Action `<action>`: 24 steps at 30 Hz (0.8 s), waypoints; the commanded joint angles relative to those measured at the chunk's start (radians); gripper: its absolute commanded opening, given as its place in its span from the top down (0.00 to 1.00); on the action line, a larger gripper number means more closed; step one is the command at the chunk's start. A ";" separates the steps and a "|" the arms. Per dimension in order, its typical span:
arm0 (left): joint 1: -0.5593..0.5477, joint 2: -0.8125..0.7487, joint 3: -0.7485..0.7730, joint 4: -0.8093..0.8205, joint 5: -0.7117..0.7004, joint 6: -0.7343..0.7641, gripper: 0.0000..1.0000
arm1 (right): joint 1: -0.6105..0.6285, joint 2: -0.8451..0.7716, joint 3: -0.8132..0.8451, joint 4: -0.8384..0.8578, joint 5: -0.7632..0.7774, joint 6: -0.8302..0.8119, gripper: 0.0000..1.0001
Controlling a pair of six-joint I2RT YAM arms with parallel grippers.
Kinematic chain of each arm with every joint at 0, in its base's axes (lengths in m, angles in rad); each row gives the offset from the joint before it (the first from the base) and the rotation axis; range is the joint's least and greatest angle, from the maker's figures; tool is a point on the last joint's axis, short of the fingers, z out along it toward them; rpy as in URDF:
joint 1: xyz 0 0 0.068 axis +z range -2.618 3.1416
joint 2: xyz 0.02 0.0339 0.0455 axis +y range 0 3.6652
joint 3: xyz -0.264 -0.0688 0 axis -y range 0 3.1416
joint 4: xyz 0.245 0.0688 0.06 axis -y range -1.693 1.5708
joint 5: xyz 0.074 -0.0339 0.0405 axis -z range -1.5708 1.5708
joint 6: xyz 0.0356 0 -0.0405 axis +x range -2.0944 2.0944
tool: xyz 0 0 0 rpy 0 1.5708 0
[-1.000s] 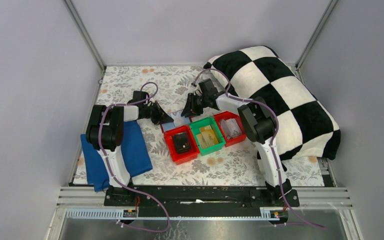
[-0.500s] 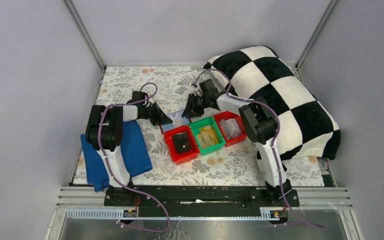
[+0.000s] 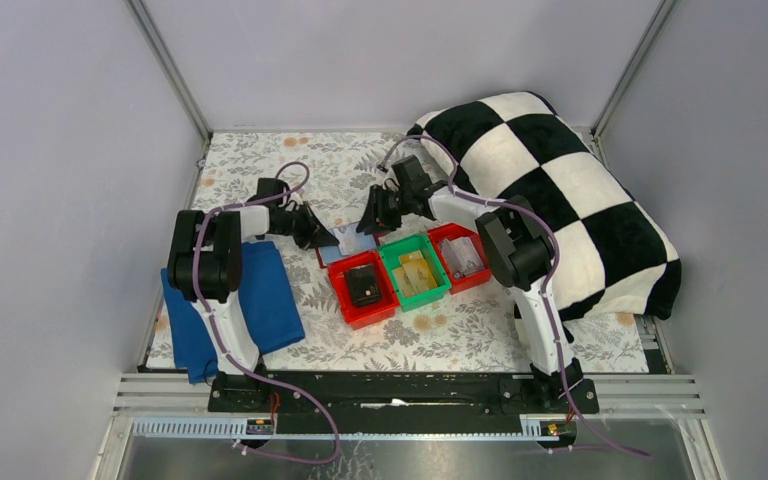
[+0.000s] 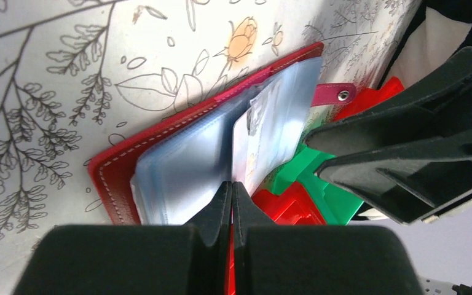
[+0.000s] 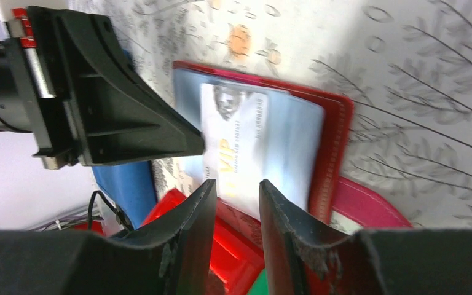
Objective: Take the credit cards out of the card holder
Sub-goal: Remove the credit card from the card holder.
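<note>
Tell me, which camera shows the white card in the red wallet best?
The right wrist view: the credit card faces the camera, its VIP lettering readable. The left wrist view shows it slanted, print unreadable. The top view shows only a tiny pale patch.

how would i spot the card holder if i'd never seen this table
Find the black-and-white checkered blanket on the right, then the row of three plastic bins beside it. Just beyond the leftmost red bin lies the card holder, spread open. Unlike the bins, it is flat, dark red with white stitching, pale blue pockets and a snap strap.
</note>
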 commanded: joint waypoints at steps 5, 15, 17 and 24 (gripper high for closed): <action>0.024 -0.027 0.074 -0.063 0.031 0.076 1.00 | 0.028 0.020 0.109 -0.013 0.002 0.014 0.61; 0.059 -0.013 0.054 -0.067 0.039 0.061 1.00 | 0.028 0.108 0.158 -0.058 0.007 0.030 0.61; 0.060 -0.005 0.049 -0.068 0.050 0.060 1.00 | 0.029 0.120 0.163 -0.074 0.012 0.030 0.61; 0.064 -0.018 0.035 -0.085 0.030 0.072 1.00 | 0.023 0.085 0.068 -0.025 0.049 0.052 0.61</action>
